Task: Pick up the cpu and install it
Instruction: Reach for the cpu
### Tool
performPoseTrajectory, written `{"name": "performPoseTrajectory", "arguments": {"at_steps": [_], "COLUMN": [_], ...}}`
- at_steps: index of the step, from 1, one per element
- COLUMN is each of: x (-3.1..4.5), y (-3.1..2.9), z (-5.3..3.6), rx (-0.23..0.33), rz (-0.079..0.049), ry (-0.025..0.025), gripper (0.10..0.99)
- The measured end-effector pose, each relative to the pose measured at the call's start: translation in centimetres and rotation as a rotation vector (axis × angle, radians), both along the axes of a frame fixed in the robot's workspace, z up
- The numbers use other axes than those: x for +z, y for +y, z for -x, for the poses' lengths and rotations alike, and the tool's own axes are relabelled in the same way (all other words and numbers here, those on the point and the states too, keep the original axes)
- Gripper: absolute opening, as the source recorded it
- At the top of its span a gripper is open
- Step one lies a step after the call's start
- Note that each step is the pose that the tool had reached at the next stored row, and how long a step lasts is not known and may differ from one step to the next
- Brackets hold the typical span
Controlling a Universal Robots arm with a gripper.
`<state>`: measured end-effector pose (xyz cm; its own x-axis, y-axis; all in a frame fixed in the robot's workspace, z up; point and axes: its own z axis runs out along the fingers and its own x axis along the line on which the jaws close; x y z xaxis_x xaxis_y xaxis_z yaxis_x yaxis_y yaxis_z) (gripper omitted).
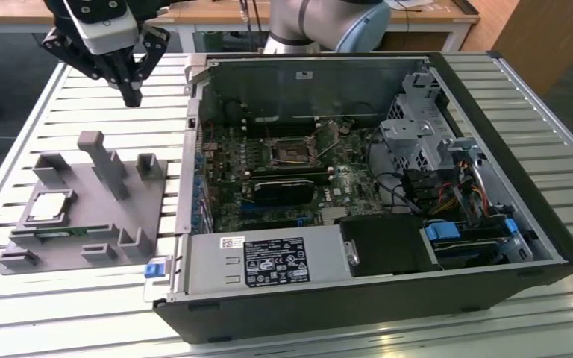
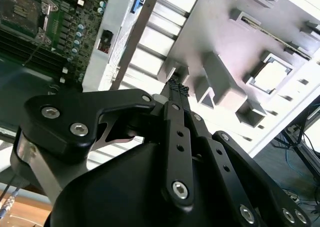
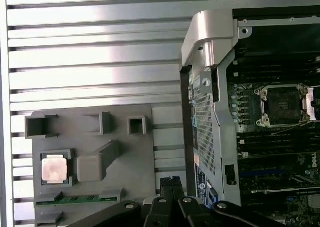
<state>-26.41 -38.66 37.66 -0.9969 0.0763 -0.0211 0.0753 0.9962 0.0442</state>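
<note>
Closed end effector (image 1: pixel 130 97) hovers well apart from cpu (image 1: pixel 50 206) in grey holder (image 1: pixel 157 198).

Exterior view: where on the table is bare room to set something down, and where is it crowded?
Bare slats lie between the grey fixture and the far edge of the table, below the claw, and along the near edge in front of the fixture. Crowded: the fixture, holding the cpu and memory stick, and the open computer case.
</note>
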Motion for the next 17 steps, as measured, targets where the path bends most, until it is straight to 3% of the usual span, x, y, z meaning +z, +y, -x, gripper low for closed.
{"name": "performPoseTrajectory", "arguments": {"at_steps": [17], "x": [-0.85], "y": [0.65], "z": [4.19], "rx": [0.000], "rz": [0.000], "ry": [0.0153], "gripper": [0.122]}}
